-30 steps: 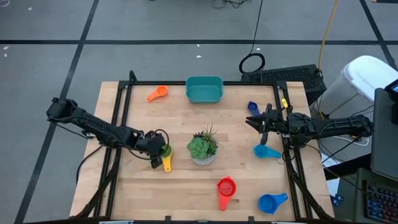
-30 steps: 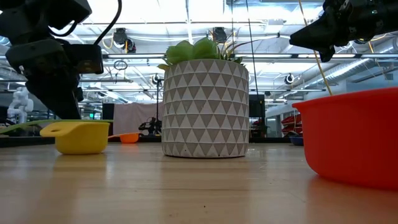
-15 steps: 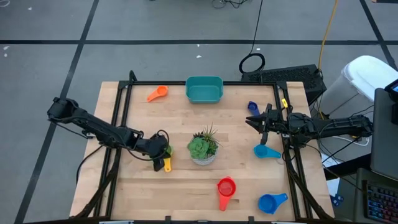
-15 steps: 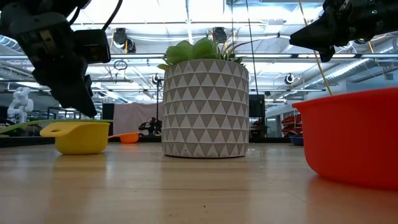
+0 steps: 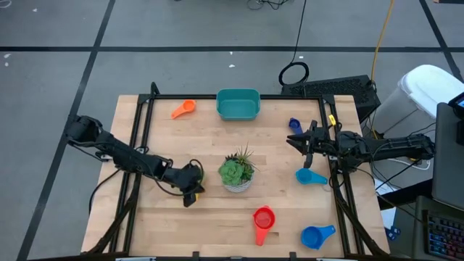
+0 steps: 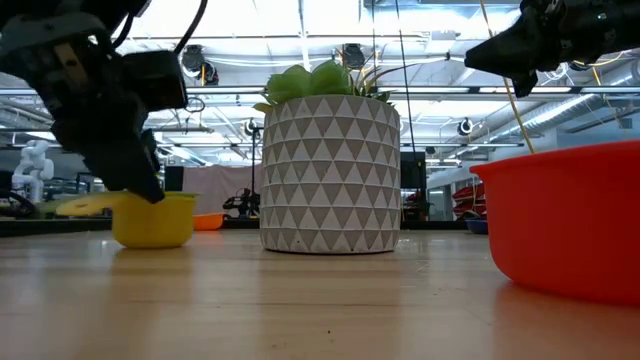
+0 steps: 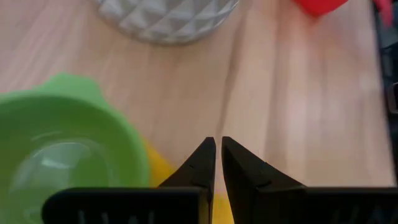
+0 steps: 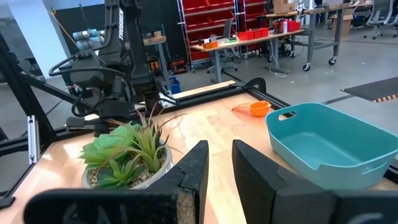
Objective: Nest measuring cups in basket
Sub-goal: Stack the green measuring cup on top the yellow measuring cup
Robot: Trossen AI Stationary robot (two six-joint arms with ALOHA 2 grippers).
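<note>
My left gripper (image 5: 193,193) is shut and points down at the yellow cup (image 6: 155,218), which stands on its base with the green cup (image 7: 62,155) in it, left of the potted plant (image 5: 236,172). Only a strip of that yellow cup (image 7: 160,177) shows under the fingers in the left wrist view. The teal basket (image 5: 238,104) sits at the far edge with an orange cup (image 5: 183,109) to its left. My right gripper (image 5: 290,141) hovers open at the right, between a dark blue cup (image 5: 294,125) and a light blue cup (image 5: 310,176). My left gripper comes from above, slanting toward the table's right, with its shut fingers (image 7: 202,158) against the yellow cup (image 7: 160,177) under the green cup. The fingers hide the exact place of contact. The yellow cup stays on the table.
A red cup (image 5: 263,220) and a blue cup (image 5: 316,235) lie near the front edge on the right. The plant stands mid-table between the two arms. Bare wood lies between the plant and the basket. A black frame rail (image 5: 141,123) runs along the table's left.
My left gripper has moved toward the table's right and near edge, staying low over the yellow cup, which now mostly hides under it in the high view. The yellow cup has slid a little toward the plant. My right arm has kept still.
</note>
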